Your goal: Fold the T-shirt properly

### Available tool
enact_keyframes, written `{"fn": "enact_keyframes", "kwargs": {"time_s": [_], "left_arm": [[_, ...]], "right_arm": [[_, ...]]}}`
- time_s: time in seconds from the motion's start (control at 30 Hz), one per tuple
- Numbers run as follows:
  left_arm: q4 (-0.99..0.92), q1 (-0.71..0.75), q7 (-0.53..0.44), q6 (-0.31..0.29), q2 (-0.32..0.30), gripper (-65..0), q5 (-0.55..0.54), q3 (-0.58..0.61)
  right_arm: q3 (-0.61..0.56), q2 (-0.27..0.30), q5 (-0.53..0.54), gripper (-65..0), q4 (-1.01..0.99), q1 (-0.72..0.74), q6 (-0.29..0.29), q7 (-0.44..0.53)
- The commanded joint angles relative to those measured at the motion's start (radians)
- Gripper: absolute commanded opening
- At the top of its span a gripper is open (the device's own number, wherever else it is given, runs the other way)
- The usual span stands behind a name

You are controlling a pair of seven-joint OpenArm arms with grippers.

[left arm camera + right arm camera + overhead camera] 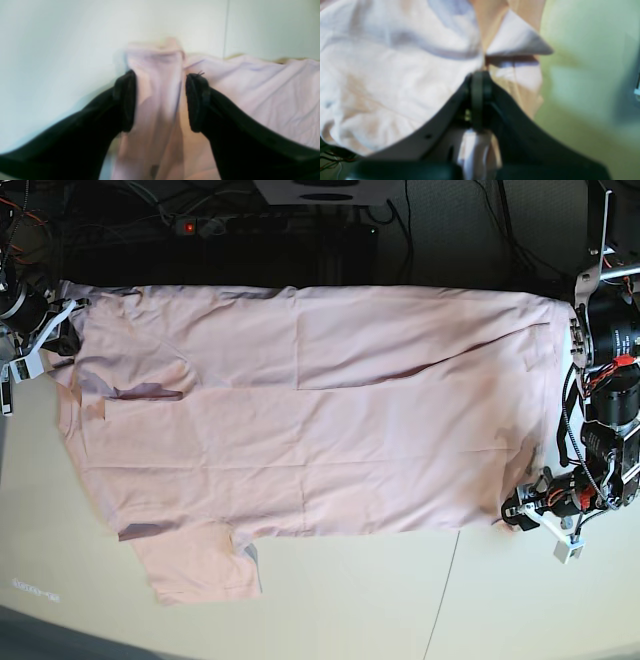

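Large pale pink cotton T-shirt (300,420) lies spread across the pale table (400,600), one sleeve poking toward the near edge. Right gripper (480,75) is clamped tight on a fabric bunch at the far corner. Left gripper (160,100) has its jaws apart w/ a fold of hem between them, not pinched. Risk: if left lifts before closing, hem slips and the fold skews; right's bunched grab may drag in extra layers.

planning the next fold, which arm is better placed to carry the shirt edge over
Right, probably. Its tool is already shut on a bunched edge of the T-shirt, while the left tool stands wide around cloth at the opposite end.
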Motion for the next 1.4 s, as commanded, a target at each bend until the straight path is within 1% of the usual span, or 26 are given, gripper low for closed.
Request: {"fn": "enact_keyframes", "kwargs": {"time_s": [0.0, 0.1, 0.17, 0.2, 0.3, 0.4, 0.5, 0.67, 0.8, 0.9, 1.03, 1.17, 1.27, 1.37], "left_arm": [[0.004, -0.013, 0.032, -0.006, -0.008, -30.2, 0.013, 0.02], [0.005, -0.013, 0.03, -0.006, -0.008, -30.2, 0.013, 0.06], [0.004, -0.013, 0.013, -0.006, -0.008, -32.1, 0.013, 0.064], [0.004, -0.013, 0.001, -0.006, -0.009, -35.9, 0.013, 0.064], [0.004, -0.013, -0.052, -0.007, -0.013, -52.0, 0.014, 0.064], [0.004, -0.013, -0.086, -0.007, -0.014, -64.2, 0.013, 0.064], [0.005, -0.013, -0.104, -0.007, -0.012, -65.0, 0.013, 0.064], [0.005, -0.013, -0.1, -0.007, -0.011, -65.0, 0.013, 0.064], [0.005, -0.013, -0.087, -0.007, -0.011, -65.0, 0.018, 0.064], [0.005, -0.014, -0.081, -0.007, -0.011, -65.0, 0.022, 0.064], [0.005, -0.013, -0.08, -0.007, -0.011, -65.0, 0.022, 0.064], [0.005, -0.014, -0.069, -0.007, -0.011, -65.0, 0.022, 0.064], [0.005, -0.014, -0.055, -0.007, -0.011, -65.0, 0.022, 0.064], [0.005, -0.013, -0.039, -0.007, -0.011, -65.0, 0.025, 0.064]], "right_arm": [[0.002, 0.016, -0.019, -65.0, 0.001, -0.006, 0.071, -0.041], [0.002, 0.016, -0.018, -65.0, 0.001, -0.005, 0.071, -0.04], [0.002, 0.016, -0.018, -65.0, 0.001, -0.005, 0.071, -0.04], [0.002, 0.016, -0.018, -65.0, 0.001, -0.005, 0.071, -0.04], [0.002, 0.016, -0.018, -65.0, 0.001, -0.006, 0.071, -0.04], [0.002, 0.016, -0.013, -65.0, 0.001, -0.005, 0.071, -0.04], [0.002, 0.016, 0.011, -65.0, 0.001, 0.006, 0.071, -0.041], [0.013, 0.016, 0.06, -65.0, 0.008, 0.055, 0.071, -0.048], [0.065, 0.016, 0.126, -65.0, 0.031, 0.094, 0.071, -0.1], [0.119, 0.017, 0.155, -65.0, 0.039, 0.131, 0.071, -0.122], [0.15, 0.026, 0.165, -65.0, 0.038, 0.214, 0.071, -0.161], [0.15, 0.044, 0.164, -65.0, 0.033, 0.304, 0.071, -0.162], [0.149, 0.05, 0.153, -65.0, -0.002, 0.403, 0.071, -0.161], [0.144, 0.049, 0.138, -65.0, -0.089, 0.525, 0.071, -0.161]]}}
